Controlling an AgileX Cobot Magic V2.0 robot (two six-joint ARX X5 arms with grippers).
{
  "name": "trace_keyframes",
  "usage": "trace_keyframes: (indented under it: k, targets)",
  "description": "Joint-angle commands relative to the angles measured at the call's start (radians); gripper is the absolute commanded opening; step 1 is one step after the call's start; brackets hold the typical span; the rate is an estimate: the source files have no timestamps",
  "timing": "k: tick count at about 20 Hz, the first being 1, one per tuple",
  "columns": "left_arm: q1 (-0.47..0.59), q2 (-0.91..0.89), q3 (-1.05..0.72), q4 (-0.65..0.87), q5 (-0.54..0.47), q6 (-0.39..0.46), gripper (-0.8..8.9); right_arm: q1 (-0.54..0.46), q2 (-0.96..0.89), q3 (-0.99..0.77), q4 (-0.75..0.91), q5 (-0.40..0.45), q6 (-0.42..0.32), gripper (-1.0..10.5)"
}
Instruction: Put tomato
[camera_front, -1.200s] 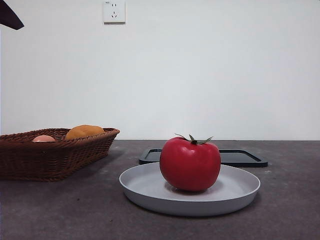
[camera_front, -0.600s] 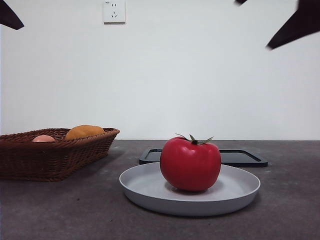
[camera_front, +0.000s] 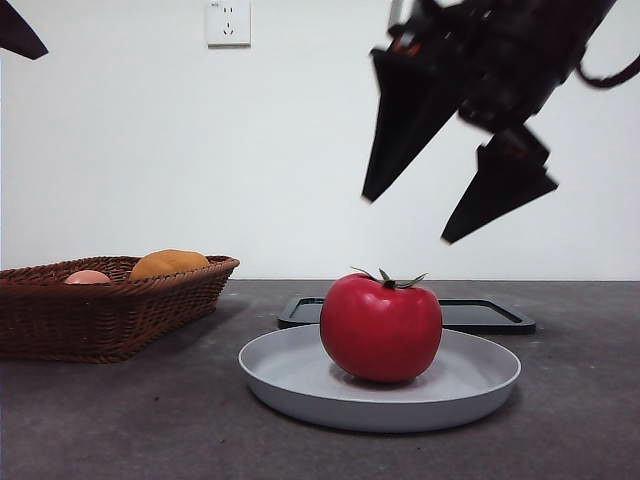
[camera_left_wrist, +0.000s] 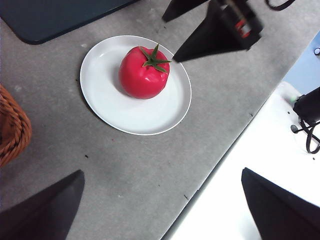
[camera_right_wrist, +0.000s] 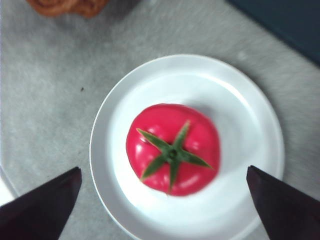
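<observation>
Sitting nearest the front camera, the grey plate (camera_front: 300, 385) carried the tomato (camera_front: 381, 328), which stood upright at about the plate's middle with its green calyx on top. Above it and a little to one side hung the right gripper (camera_front: 458, 205), its two black jaws spread wide, empty, and clear of the fruit; from that arm's wrist camera the tomato (camera_right_wrist: 173, 149) lay almost centred between the jaws, with the white rim of the plate (camera_right_wrist: 102, 130) all round it. The left gripper (camera_left_wrist: 162, 200) waited well apart from the plate, jaws likewise spread with nothing between them, and from its camera the right gripper (camera_left_wrist: 172, 37) appeared just beside the tomato (camera_left_wrist: 144, 73).

Farther back, a dark flat tray (camera_front: 480, 316) lay just behind the plate, and a woven basket (camera_front: 110, 310) stood off to the side holding an orange-yellow fruit (camera_front: 168, 263) and a pale pinkish fruit (camera_front: 87, 277). A wall socket (camera_front: 228, 22) sat high on the white wall beyond.

By my judgement the step in hand was the approach to the grasp. The next move would call for a straight descent until the jaws flanked the tomato's widest part, then a gentle close, since glossy round skin could slip or roll. Where it should be put, the task does not say.
</observation>
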Motion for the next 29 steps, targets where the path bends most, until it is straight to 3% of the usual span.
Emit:
trace_keyframes:
  k: [1,7,19,24,29]
  targets:
    - [-0.004,0.006,0.017,0.007,0.005,0.009,5.00,0.030,0.050,0.019,0.037,0.027,0.012,5.8]
    - [-0.004,0.006,0.017,0.007,0.005,0.009,5.01,0.074,0.135,0.019,0.129,0.109,0.043,5.8]
    - [-0.004,0.006,0.017,0.008,0.005,0.010,5.00,0.100,0.259,0.019,0.150,0.122,0.064,5.9]
    - [-0.004,0.007,0.017,0.009,0.005,0.010,5.00,0.106,0.258,0.019,0.149,0.121,0.086,3.1]
    - [-0.004,0.007,0.017,0.009,0.005,0.009,5.00,0.106,0.233,0.058,0.075,0.123,0.087,3.0]
